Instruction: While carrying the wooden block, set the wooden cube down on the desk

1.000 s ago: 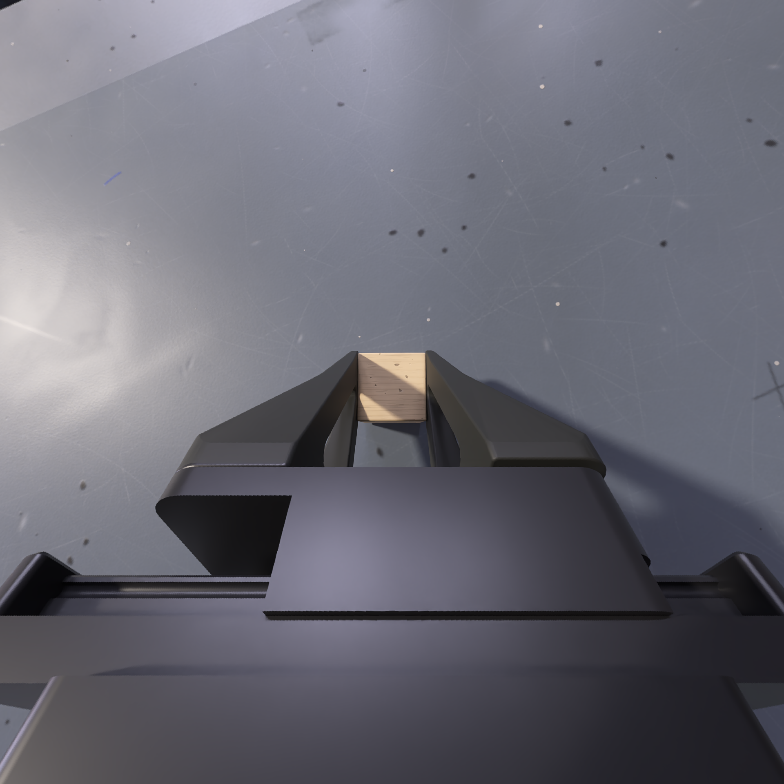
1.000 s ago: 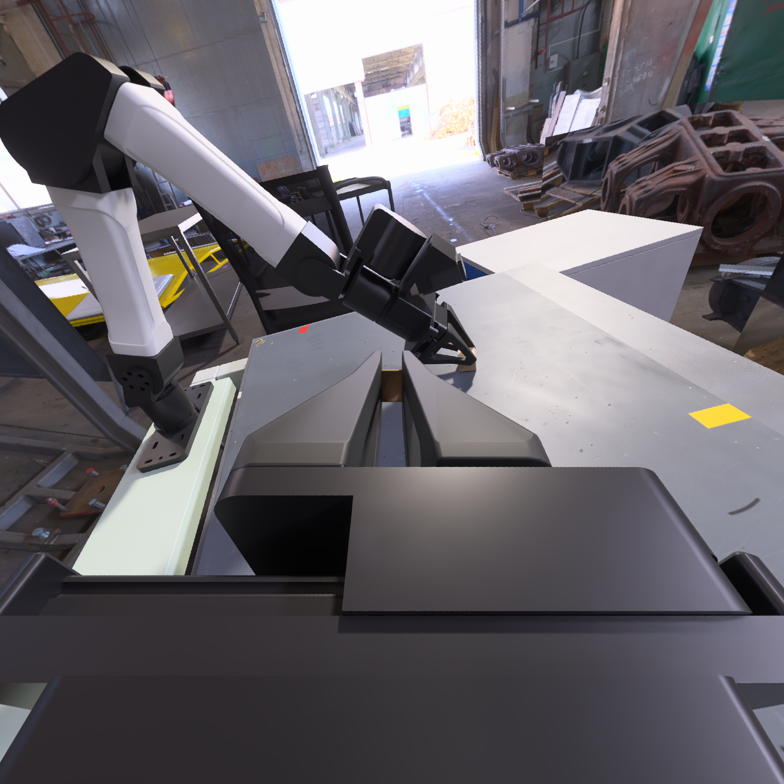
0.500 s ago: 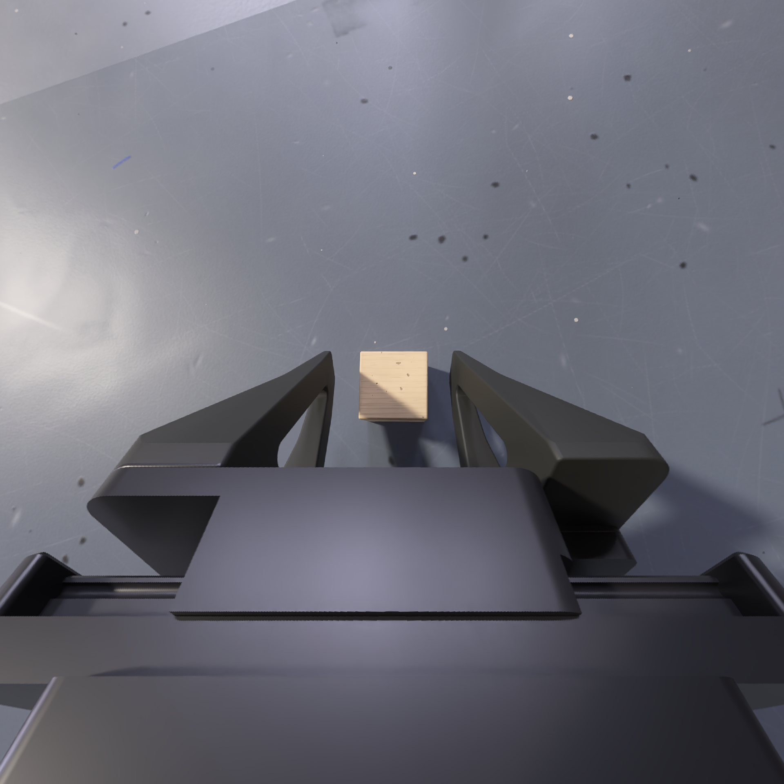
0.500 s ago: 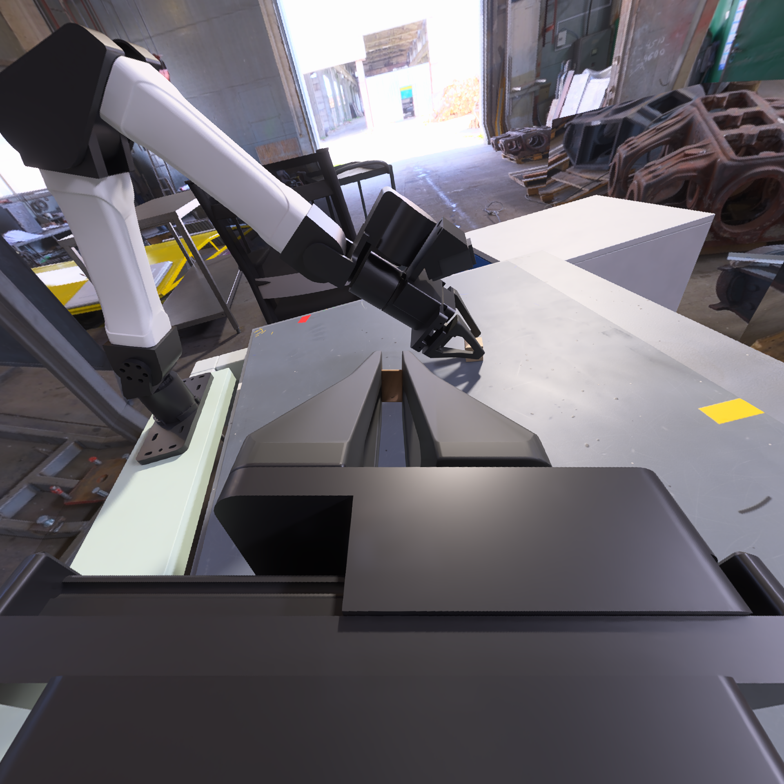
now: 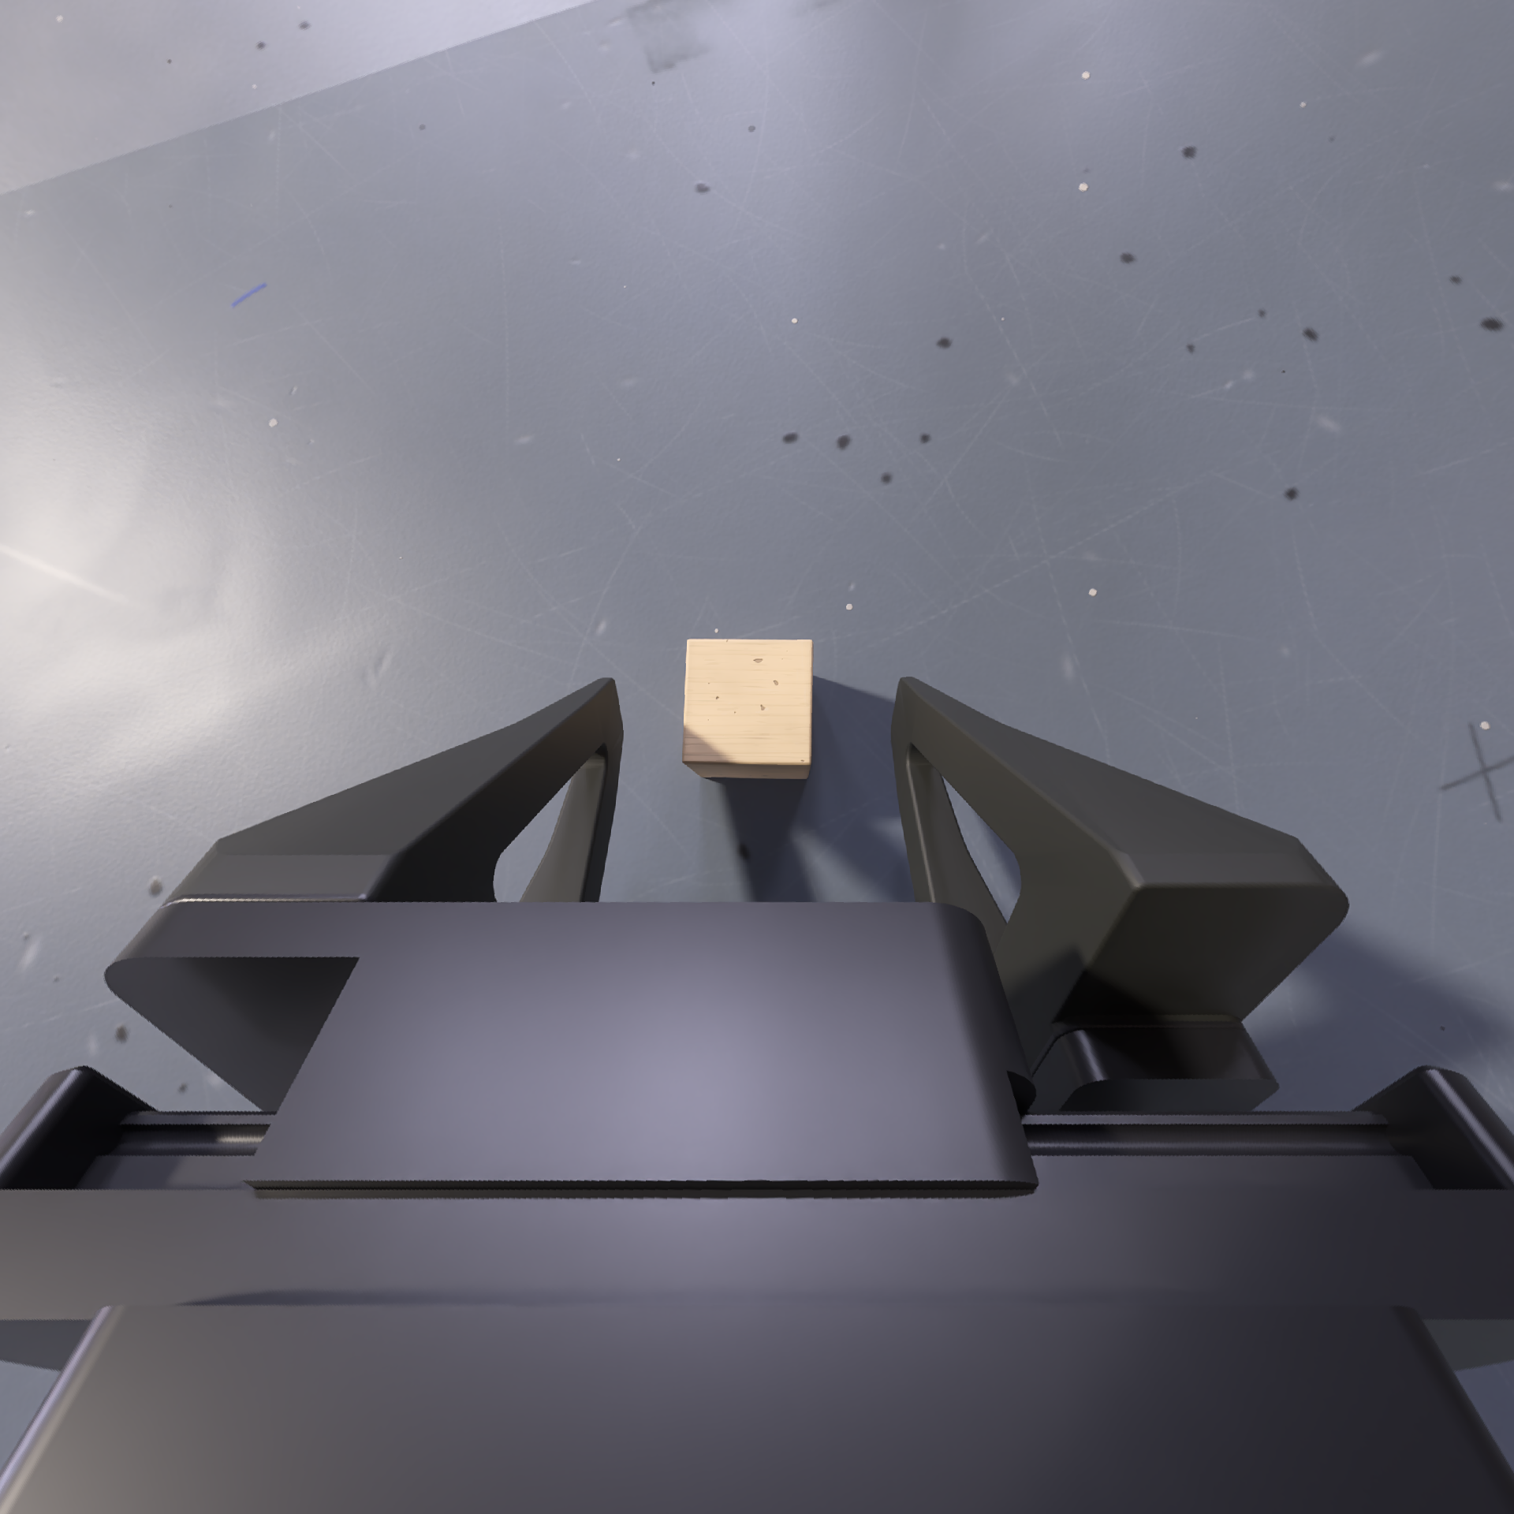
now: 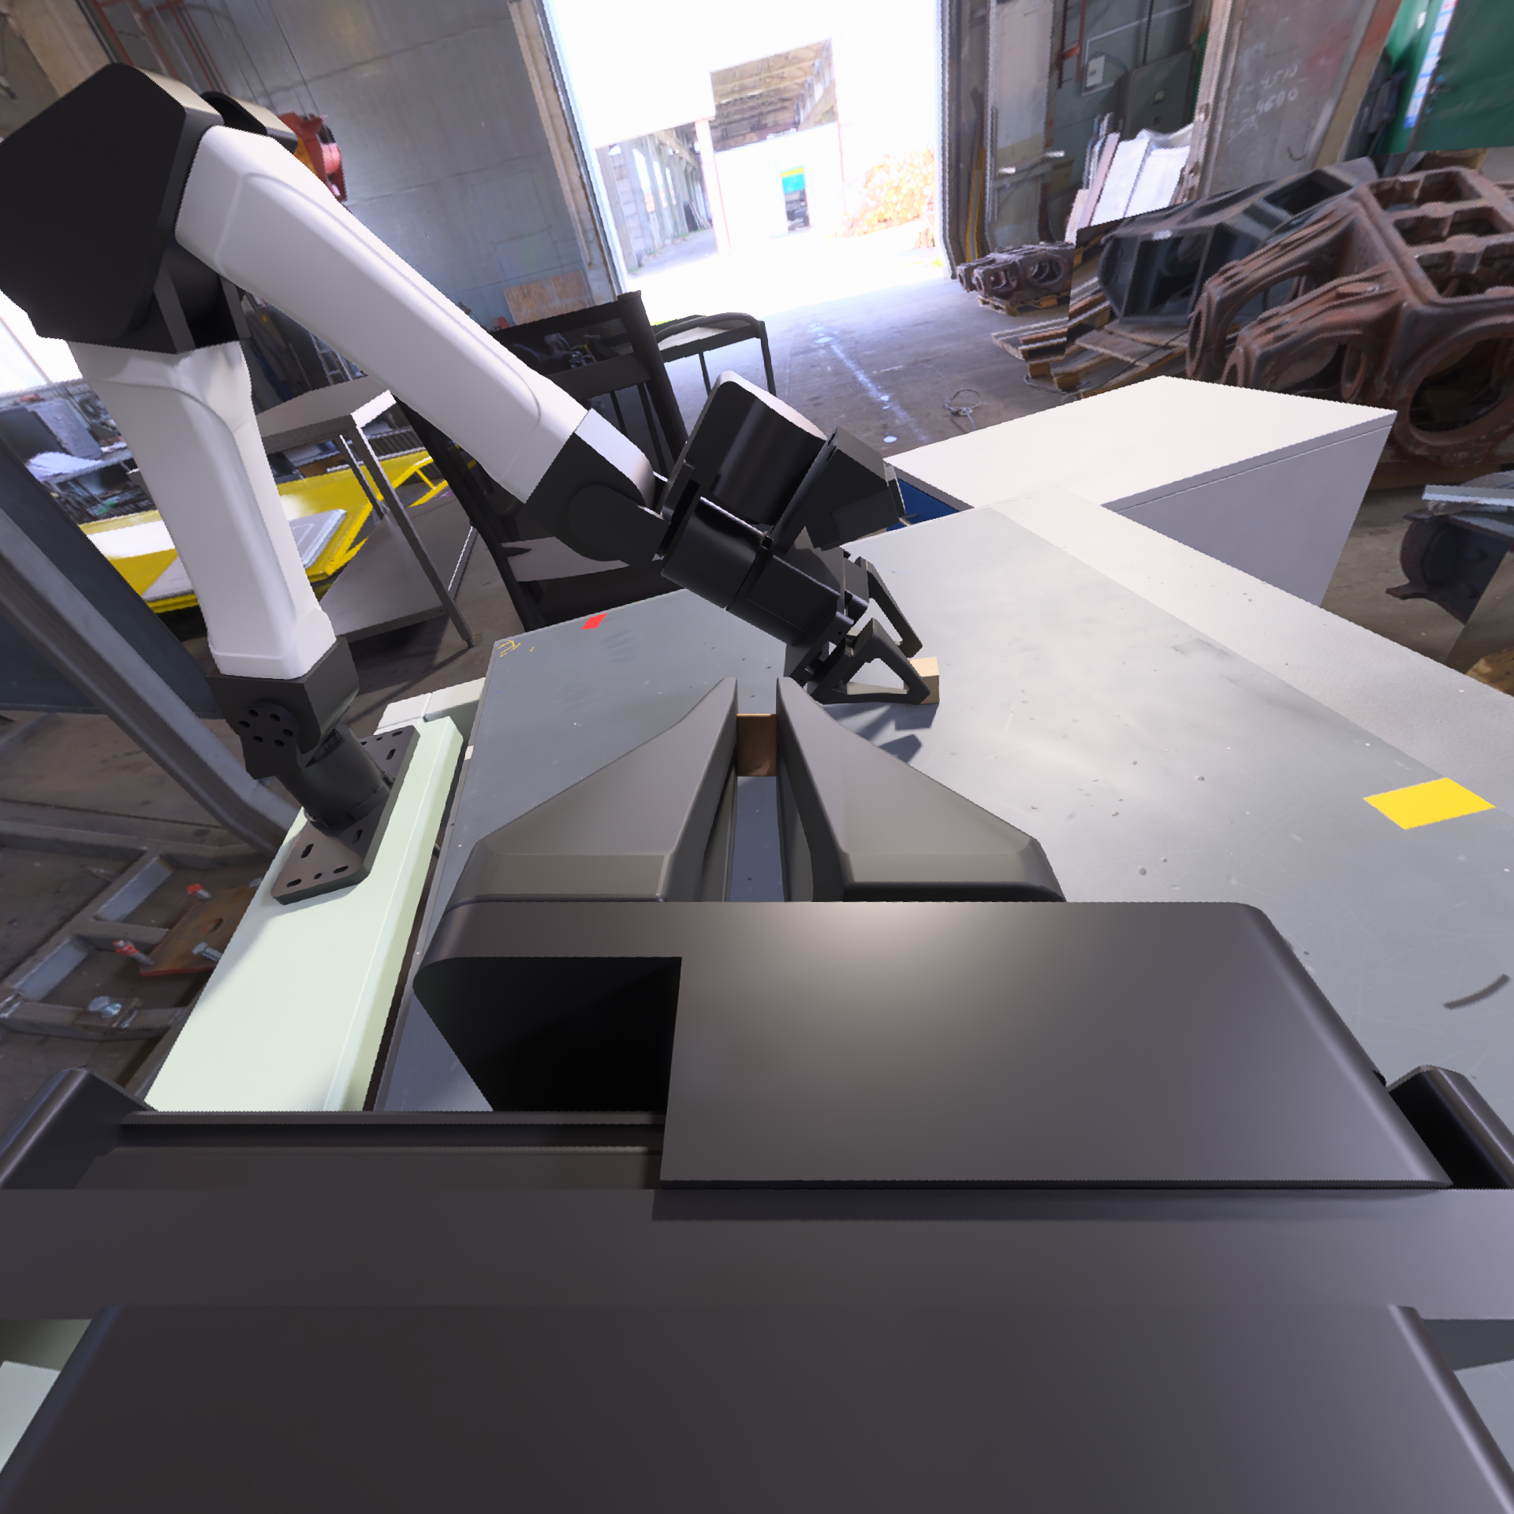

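Observation:
A pale wooden cube (image 5: 747,706) rests on the grey desk (image 5: 1065,491), free between and just ahead of my left gripper's tips. My left gripper (image 5: 758,696) is open with its fingers spread clear of the cube on both sides. In the right wrist view the cube (image 6: 927,677) shows behind the left gripper's fingers (image 6: 868,664), low on the desk. My right gripper (image 6: 756,696) is shut on a darker wooden block (image 6: 755,741) and holds it above the desk (image 6: 1147,696); only a narrow strip of the block shows between the fingers.
The left arm (image 6: 369,344) reaches across from its base (image 6: 328,819) at the desk's left edge. A yellow square (image 6: 1427,801) and a small red mark (image 6: 593,621) lie on the desk. A white cabinet (image 6: 1188,459) stands behind the far edge.
My left gripper opened and let go of the cube, which now rests on the desk, and the fingers spread wider and drew back a little. My right gripper stays shut on the block.

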